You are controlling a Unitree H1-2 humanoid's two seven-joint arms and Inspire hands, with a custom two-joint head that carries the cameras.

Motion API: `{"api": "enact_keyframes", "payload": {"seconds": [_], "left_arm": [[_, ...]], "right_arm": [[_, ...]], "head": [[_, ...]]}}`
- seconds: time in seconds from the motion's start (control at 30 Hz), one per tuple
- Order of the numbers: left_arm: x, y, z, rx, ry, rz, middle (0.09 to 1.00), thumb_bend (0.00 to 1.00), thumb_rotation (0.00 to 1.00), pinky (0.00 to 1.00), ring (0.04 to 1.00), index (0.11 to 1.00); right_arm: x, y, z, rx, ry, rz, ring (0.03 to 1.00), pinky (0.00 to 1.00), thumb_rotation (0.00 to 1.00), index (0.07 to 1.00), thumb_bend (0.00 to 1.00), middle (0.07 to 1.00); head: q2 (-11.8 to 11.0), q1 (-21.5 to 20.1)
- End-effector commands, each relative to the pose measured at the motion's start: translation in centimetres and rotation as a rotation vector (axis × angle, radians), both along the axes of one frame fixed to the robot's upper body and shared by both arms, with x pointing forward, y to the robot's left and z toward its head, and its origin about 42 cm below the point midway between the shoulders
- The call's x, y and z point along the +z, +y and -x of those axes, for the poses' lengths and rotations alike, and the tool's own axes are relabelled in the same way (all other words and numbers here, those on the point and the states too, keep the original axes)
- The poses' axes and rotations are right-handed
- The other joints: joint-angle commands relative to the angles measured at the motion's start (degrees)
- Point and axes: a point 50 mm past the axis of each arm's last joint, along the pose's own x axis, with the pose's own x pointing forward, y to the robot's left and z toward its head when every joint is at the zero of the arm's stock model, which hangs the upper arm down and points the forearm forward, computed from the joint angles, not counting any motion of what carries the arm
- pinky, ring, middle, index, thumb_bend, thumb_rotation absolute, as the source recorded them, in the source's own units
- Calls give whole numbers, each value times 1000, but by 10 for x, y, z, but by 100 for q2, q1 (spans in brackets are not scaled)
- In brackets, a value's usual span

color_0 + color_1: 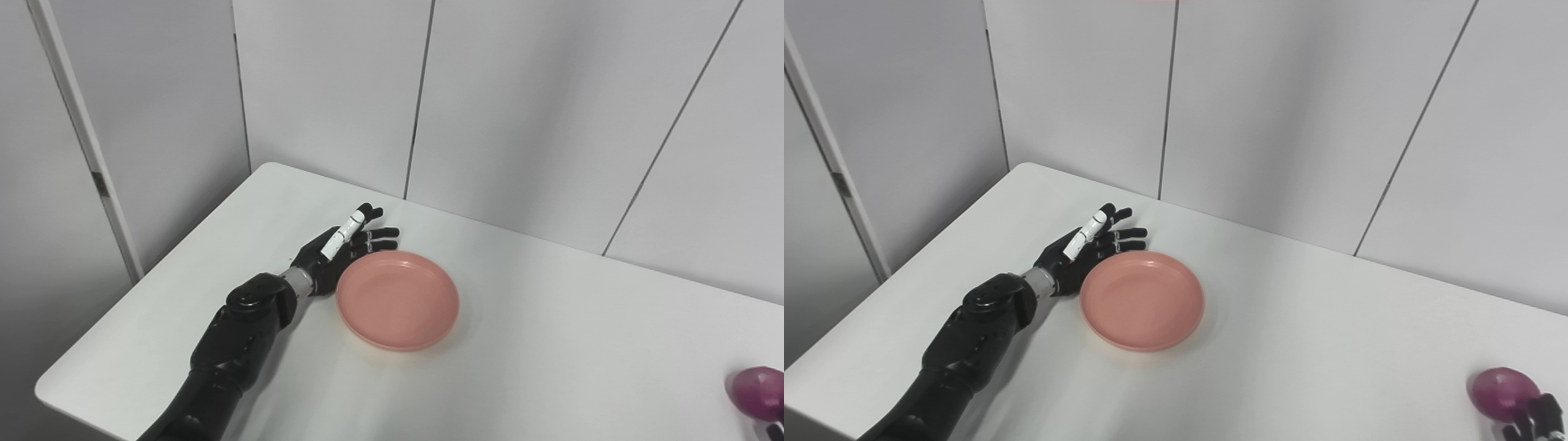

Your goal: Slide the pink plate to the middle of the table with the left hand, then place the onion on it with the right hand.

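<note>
The pink plate (397, 299) sits left of the table's (1304, 318) middle. The left robot hand (343, 245) lies spread flat against its far-left rim, grasping nothing. The plate looks light, stiff and slick, so a steady sideways push low on the rim should slide it without tipping. The onion (1502, 392) rests near the front right corner, round and prone to roll. The right robot hand (1534, 419) touches it; whether it grips cannot be told.

On the white table (1304, 343), the left hand (1081, 251) lies just left of the pink plate (1142, 300), fingers spread against its far-left rim. Far right of the plate, the purple onion (1502, 392) sits with the right hand (1534, 419) seemingly gripping it.
</note>
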Motion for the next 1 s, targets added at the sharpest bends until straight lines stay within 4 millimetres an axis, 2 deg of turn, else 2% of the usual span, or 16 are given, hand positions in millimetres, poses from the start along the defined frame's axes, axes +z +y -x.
{"api": "enact_keyframes", "payload": {"seconds": [0.0,0.13,0.27,0.47,0.57,0.7,0.97], "left_arm": [[19,-14,-2,-10,-66,37,803,702,810,865,807,951],[16,-36,11,21,-75,80,825,659,814,884,833,950],[15,-51,24,64,-82,93,829,669,821,913,839,933],[19,-69,42,135,-92,127,833,671,812,848,834,912],[18,-74,51,174,-82,146,829,676,775,871,835,887],[15,-81,69,192,-61,145,837,656,776,881,841,890],[9,-91,96,207,-31,175,821,621,714,859,833,877]], "right_arm": [[-39,25,25,11,112,-91,993,1000,1000,1000,848,978],[-39,29,27,17,105,-81,982,1000,1000,995,810,973],[-39,31,28,14,106,-81,964,998,1000,969,794,957],[-39,36,29,19,89,-86,943,960,979,945,797,937],[-39,38,28,20,85,-90,933,938,942,936,816,930],[-38,43,28,20,86,-99,935,940,913,934,844,929],[-32,53,26,17,77,-94,944,966,888,956,881,941]], "head": [[45,-84],[88,-215],[149,-379],[235,-591],[315,-741],[406,-896],[485,-967]]}}
